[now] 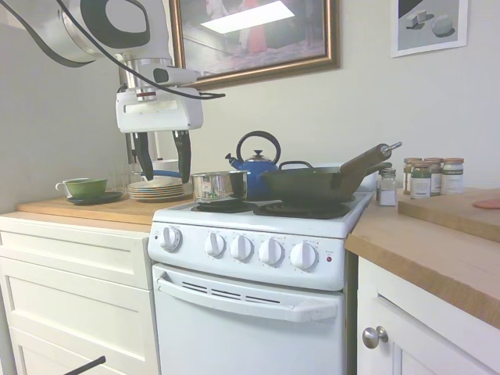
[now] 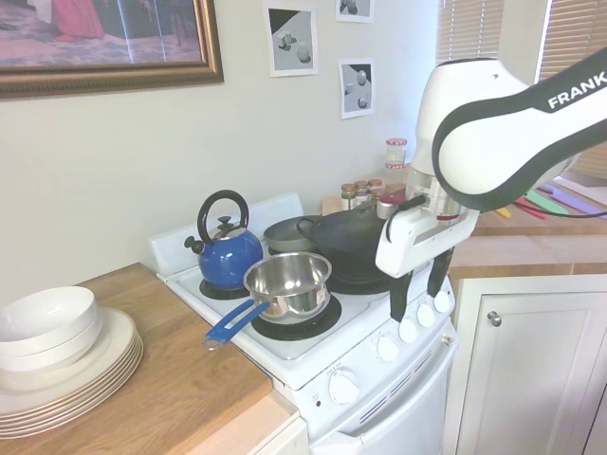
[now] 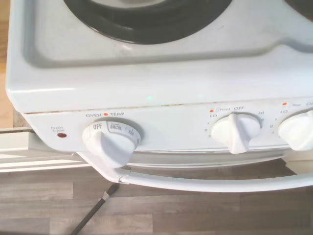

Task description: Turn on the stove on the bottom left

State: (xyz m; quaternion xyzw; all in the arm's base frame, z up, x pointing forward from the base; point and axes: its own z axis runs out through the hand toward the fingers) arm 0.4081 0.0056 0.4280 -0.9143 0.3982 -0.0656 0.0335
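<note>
I have the tool hanging in the air above the stove's front left corner, its two dark fingers pointing down, spread apart and holding nothing. The stove stands between two wooden tables, flush with their front edges. On its top sit a steel saucepan with a blue handle at the front, a blue kettle behind it and a dark frying pan on the far side. Five white knobs run along the front panel; in the wrist view I read the oven temperature knob pointing to OFF, and just beside it the front burner knob, its pointer also at OFF. A stack of plates rests on the table beside the stove.
</note>
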